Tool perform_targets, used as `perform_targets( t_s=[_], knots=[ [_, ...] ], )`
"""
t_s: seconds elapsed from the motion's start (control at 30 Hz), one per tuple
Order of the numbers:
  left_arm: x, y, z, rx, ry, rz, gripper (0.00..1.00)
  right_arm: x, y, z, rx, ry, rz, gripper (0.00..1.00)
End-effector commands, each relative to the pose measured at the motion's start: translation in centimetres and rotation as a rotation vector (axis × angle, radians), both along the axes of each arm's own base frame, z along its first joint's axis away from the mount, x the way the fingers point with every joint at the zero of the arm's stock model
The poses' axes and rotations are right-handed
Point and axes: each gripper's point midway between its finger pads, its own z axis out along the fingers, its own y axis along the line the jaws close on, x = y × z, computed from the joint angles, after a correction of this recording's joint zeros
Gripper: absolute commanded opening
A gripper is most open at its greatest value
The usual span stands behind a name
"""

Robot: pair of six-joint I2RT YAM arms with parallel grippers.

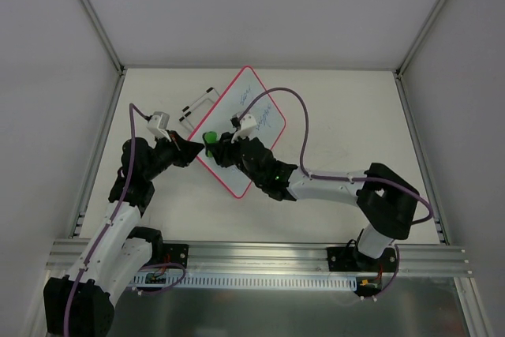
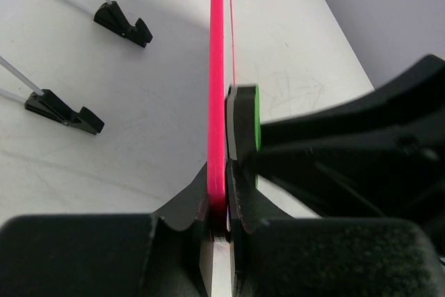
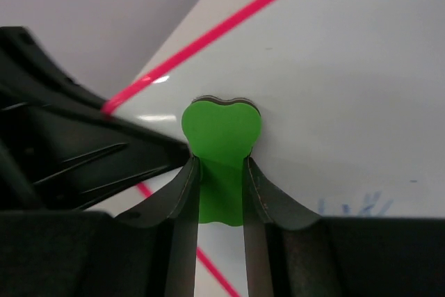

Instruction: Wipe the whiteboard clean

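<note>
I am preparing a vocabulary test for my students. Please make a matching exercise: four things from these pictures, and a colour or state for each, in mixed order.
Things:
1. left hand
2. right hand
3. stand feet
4. writing

Colour or state:
a. blue, on the whiteboard
b. shut on the green eraser
c. black
d. shut on the pink frame

Pairs: 1-d, 2-b, 3-c, 4-a

The white table (image 1: pixel 347 116) carries the whiteboard (image 1: pixel 251 104) near its middle, a touch toward 12 o'clock. The board's wire stand (image 1: pixel 197 105) juts toward 10 o'clock, with its two black feet (image 2: pixel 124 23) on the tabletop.
</note>
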Motion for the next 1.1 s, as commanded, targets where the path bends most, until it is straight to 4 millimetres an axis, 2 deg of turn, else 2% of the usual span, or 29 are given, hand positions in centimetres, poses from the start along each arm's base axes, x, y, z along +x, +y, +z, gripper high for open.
perform_targets(
  t_s=[0.0,0.1,0.13,0.2,0.33,0.37,0.5,0.63,0.7,0.8,0.87,0.93,0.97,1.0,1.07],
  knots=[
    [-2.9,-2.0,-2.3,0.076,0.025,-0.205,0.0,-3.2,3.3,0.6,0.058,0.047,0.095,0.0],
    [-2.9,-2.0,-2.3,0.078,0.02,-0.204,0.0,-2.6,2.5,-0.3,0.06,0.068,0.032,0.0],
    [-2.9,-1.9,-2.3,0.079,0.018,-0.2,0.0,-2.5,1.7,-1.6,0.043,0.087,0.004,0.0],
    [-2.9,-1.8,-2.2,0.079,0.013,-0.195,0.0,-1.5,-0.2,-3.1,0.018,0.096,-0.088,0.0],
    [-3.0,-1.9,-2.2,0.077,0.014,-0.199,0.0,-0.4,-5.2,-8.1,-0.032,0.186,-0.252,0.0],
    [-3.0,-1.9,-2.2,0.077,0.015,-0.199,0.0,-0.8,-6.9,-10.5,-0.063,0.224,-0.274,0.0],
    [-3.1,-2.0,-2.1,0.074,0.014,-0.208,0.0,-0.2,-11.3,-14.9,-0.092,0.323,-0.368,0.0],
    [-3.1,-2.2,-2.2,0.07,0.025,-0.219,0.0,-0.2,-11.6,-16.7,-0.128,0.355,-0.358,0.0],
    [-3.2,-2.3,-2.3,0.067,0.033,-0.228,0.0,-0.2,-10.9,-16.4,-0.128,0.355,-0.327,0.0],
    [-3.2,-2.3,-2.2,0.066,0.032,-0.231,0.0,0.2,-8.8,-13.4,-0.094,0.299,-0.273,0.0],
    [-3.3,-2.4,-2.2,0.063,0.032,-0.237,0.0,0.8,-7.2,-9.7,-0.05,0.237,-0.235,0.0],
    [-3.4,-2.5,-2.3,0.061,0.036,-0.241,0.0,1.1,-6.2,-7.2,-0.04,0.194,-0.214,0.0],
    [-3.4,-2.5,-2.3,0.06,0.037,-0.243,0.0,1.6,-5.0,-4.4,-0.001,0.162,-0.199,0.0],
    [-3.4,-2.5,-2.3,0.059,0.038,-0.245,0.0,1.7,-4.4,-2.8,0.013,0.139,-0.187,0.0],
    [-3.4,-2.5,-2.3,0.059,0.04,-0.245,0.0,2.0,-3.5,-0.7,0.02,0.107,-0.165,0.0]
  ],
)
